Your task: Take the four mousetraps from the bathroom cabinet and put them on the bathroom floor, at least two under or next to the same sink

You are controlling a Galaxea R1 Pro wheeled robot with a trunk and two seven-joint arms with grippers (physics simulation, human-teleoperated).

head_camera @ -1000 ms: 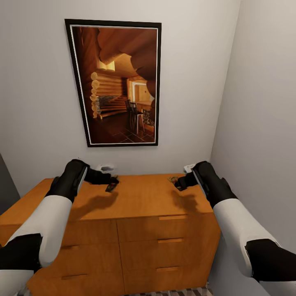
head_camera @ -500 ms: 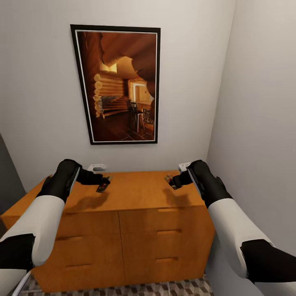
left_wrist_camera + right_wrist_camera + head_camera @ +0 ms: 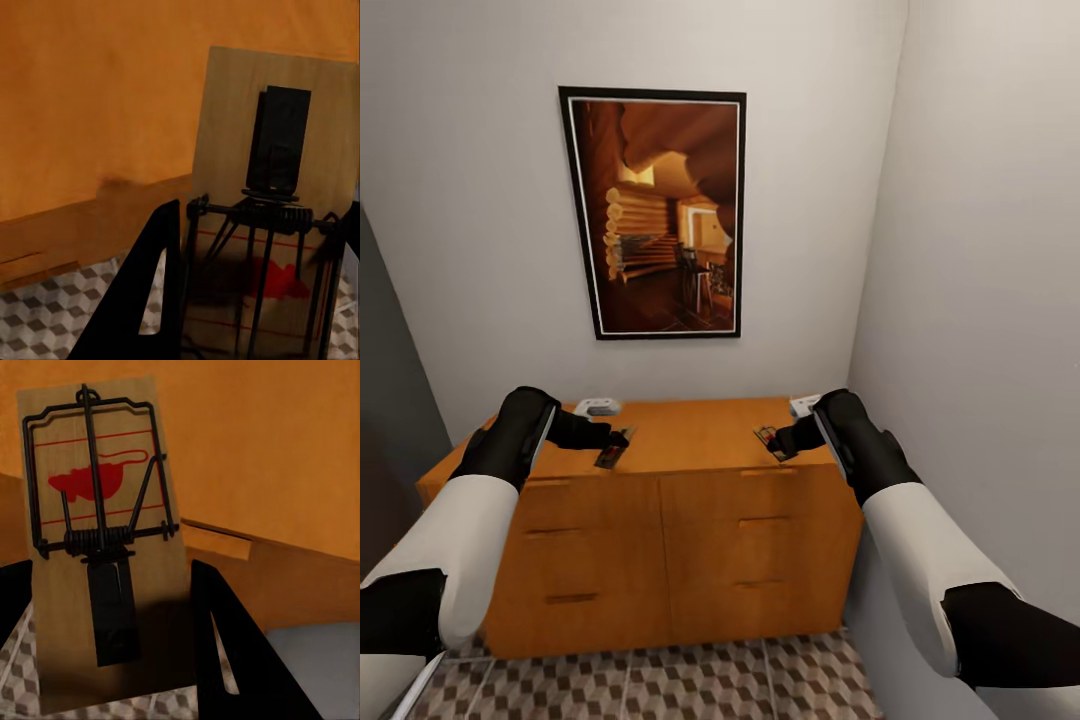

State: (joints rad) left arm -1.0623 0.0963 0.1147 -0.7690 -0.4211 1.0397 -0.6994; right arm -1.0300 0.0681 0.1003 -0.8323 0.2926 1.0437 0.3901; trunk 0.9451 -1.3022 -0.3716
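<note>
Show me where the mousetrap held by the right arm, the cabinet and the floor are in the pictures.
mousetrap (image 3: 97, 547), right wrist view, on its wooden board near the spring.
cabinet (image 3: 690, 435), head view, on its flat top.
floor (image 3: 660, 685), head view, on the patterned tiles.

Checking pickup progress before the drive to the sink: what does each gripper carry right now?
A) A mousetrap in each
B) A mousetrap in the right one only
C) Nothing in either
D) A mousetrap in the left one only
A: the left gripper is closed on a mousetrap, and the right gripper holds another mousetrap, both above the cabinet.
</note>
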